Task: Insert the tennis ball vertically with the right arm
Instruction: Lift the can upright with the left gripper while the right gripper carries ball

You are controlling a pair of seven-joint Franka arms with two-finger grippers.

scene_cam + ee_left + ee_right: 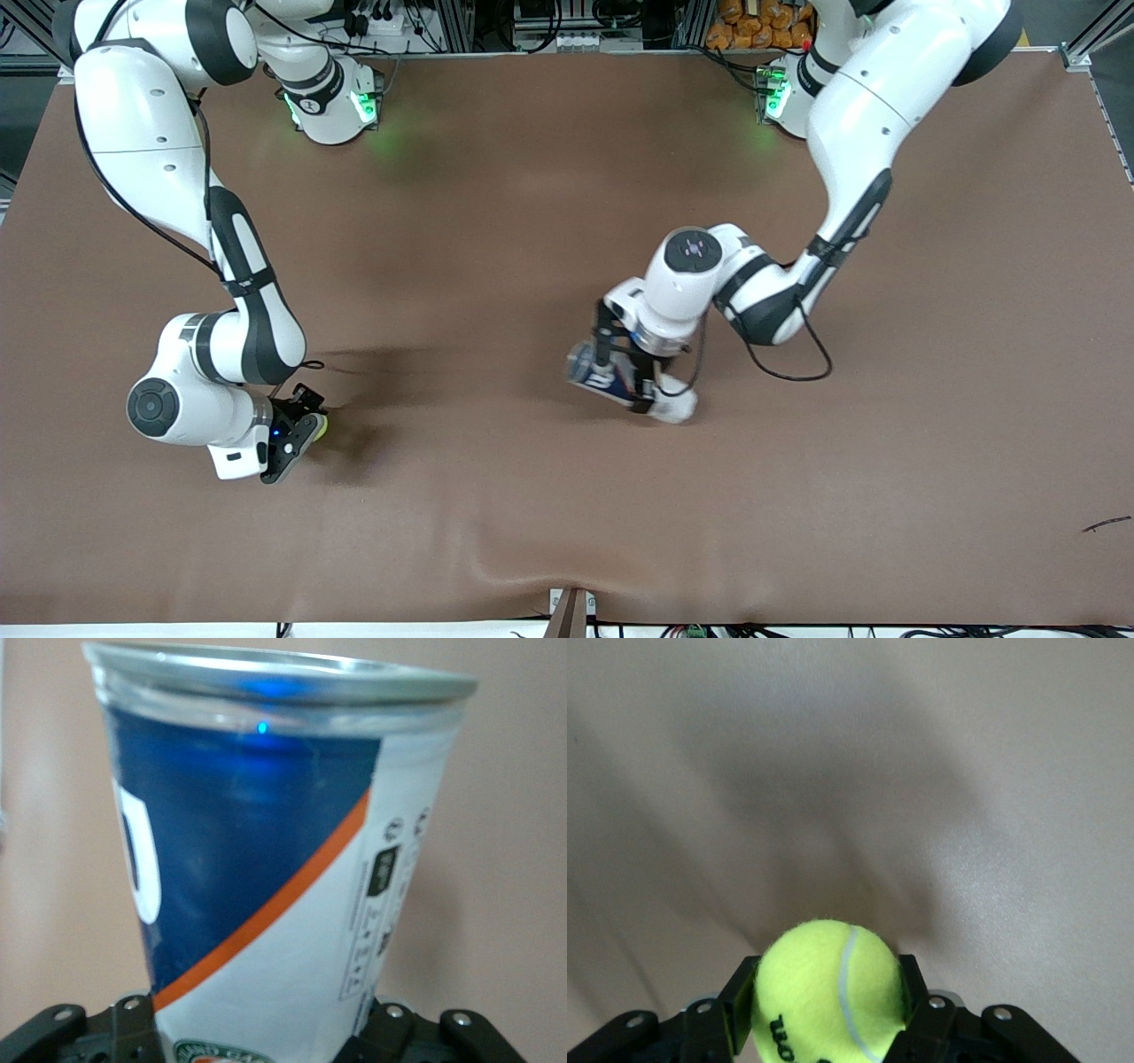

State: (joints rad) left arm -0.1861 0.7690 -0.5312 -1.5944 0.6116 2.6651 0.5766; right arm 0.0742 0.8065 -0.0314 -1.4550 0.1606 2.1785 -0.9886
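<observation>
I see my right hand [306, 431] low at the right arm's end of the table [532, 221], its fingers [740, 1005] closed on a yellow-green tennis ball [828, 992]. The ball sits between the fingertips, bulging out past them. Its white seam runs along the hand's reach, and black lettering shows near the base of the fingers. Ahead of the ball lies only bare brown cloth and the hand's own shadow.

My left hand [631, 377] is near the middle of the table, clamped on a tennis ball can [266, 859]. The can is blue and white with an orange stripe. Its long axis runs across the fingers, and its silver-rimmed mouth is at the end away from the fingers. From the front the can looks tilted, its mouth toward the right arm's end. It is held clear of the cloth.

The two hands are well apart, with open table between them.
</observation>
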